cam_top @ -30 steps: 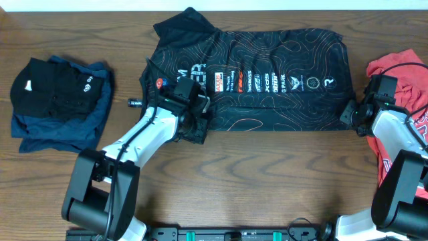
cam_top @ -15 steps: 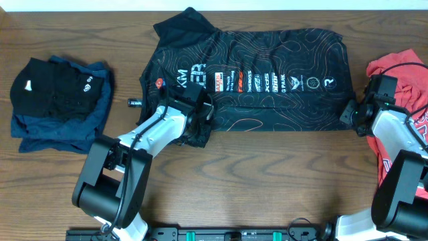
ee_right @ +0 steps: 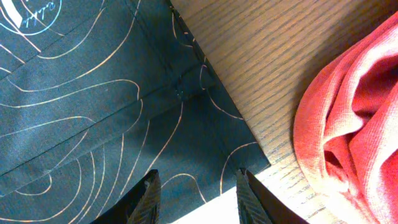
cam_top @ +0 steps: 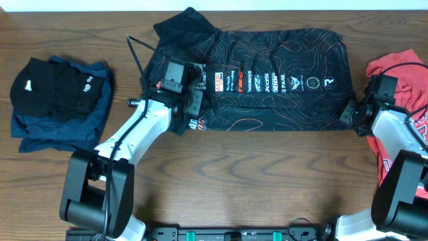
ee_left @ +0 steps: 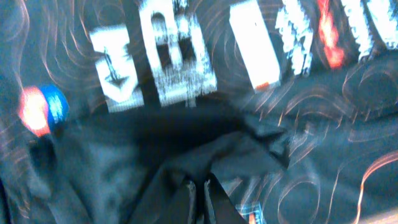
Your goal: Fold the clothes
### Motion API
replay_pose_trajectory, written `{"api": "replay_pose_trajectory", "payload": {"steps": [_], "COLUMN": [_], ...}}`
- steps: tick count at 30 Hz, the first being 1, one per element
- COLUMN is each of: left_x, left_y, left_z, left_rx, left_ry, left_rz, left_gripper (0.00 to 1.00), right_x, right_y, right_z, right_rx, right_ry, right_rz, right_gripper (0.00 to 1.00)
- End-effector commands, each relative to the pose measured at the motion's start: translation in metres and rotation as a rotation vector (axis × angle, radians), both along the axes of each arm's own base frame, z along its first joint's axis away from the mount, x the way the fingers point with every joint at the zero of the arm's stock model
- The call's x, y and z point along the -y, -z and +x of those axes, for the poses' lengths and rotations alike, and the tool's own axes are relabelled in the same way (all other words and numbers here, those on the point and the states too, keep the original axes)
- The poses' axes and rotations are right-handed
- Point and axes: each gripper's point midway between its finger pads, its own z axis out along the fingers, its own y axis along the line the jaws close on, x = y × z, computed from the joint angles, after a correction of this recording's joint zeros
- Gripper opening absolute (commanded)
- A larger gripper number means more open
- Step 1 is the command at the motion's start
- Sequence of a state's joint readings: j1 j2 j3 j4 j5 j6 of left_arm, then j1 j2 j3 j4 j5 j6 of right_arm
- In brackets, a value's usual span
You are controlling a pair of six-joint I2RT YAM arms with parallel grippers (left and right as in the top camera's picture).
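The black jersey [cam_top: 281, 87] with orange contour lines lies spread across the far middle of the table. My left gripper [cam_top: 196, 94] is over its left part, shut on a pinch of black fabric [ee_left: 199, 196], and the near-left corner is lifted and folded back over the white logos [ee_left: 161, 68]. At the jersey's near-right corner [ee_right: 242, 155] my right gripper [ee_right: 198, 199] is open, its fingers [ee_right: 148, 198] on either side of the hem. The red T-shirt [cam_top: 401, 70] lies crumpled just right of that gripper, and shows as red cloth [ee_right: 354, 124] in the right wrist view.
A pile of dark blue and black clothes [cam_top: 60, 100] sits at the far left. A small dark object [cam_top: 134, 102] lies on the wood between the pile and the jersey. The left arm's cable [cam_top: 137, 57] loops above the jersey's sleeve.
The left gripper has shut on the jersey's near-left corner and carried it toward the far edge, folding it over. The right arm has not moved.
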State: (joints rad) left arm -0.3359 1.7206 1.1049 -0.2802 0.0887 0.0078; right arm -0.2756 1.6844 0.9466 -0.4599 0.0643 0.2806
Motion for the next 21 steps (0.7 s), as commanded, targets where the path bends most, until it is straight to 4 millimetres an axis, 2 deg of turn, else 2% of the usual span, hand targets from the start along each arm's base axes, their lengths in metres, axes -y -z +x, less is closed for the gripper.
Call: {"api": "replay_pose_trajectory", "payload": {"steps": [1,5,11,12,13,14,15,17,21], "left_x": [0.003,0.007,0.008,0.008,0.007,0.006,0.003,-0.012,-0.045], "left_y": [-0.02,-0.034,-0.027,-0.026,-0.024,-0.022,-0.021,-0.017,-0.014], "left_z": [0.02,0.034,0.035,0.033,0.032,0.029,0.028,0.026,0.021], "left_rx": [0.103,0.179,0.167,0.157,0.149,0.138,0.13,0.104,0.049], "left_ry": [-0.008,-0.013,-0.018,-0.017,-0.017,-0.016,-0.024,-0.058,-0.153], "left_rz": [-0.013,-0.043,-0.046,-0.044,-0.04,-0.035,-0.025,0.006,0.011], "left_gripper": [0.06,0.06,0.07,0.17,0.36,0.6,0.7,0.78,0.78], "right_x": [0.0,0.0,0.0,0.0,0.0,0.0,0.0,0.0,0.0], "right_y": [0.004,0.004,0.003,0.003,0.003,0.003,0.003,0.003,0.003], "right_z": [-0.003,-0.003,-0.001,-0.001,-0.001,-0.001,-0.001,-0.001,-0.002], "right_rx": [-0.017,-0.015,-0.008,-0.008,-0.008,-0.008,-0.008,-0.008,-0.01], "right_ry": [-0.008,-0.008,-0.008,-0.008,-0.008,-0.008,-0.008,-0.008,-0.008], "right_rz": [-0.012,-0.013,-0.015,-0.015,-0.015,-0.014,-0.015,-0.015,-0.014], "right_gripper": [0.38,0.39,0.39,0.38,0.38,0.39,0.39,0.39,0.39]}}
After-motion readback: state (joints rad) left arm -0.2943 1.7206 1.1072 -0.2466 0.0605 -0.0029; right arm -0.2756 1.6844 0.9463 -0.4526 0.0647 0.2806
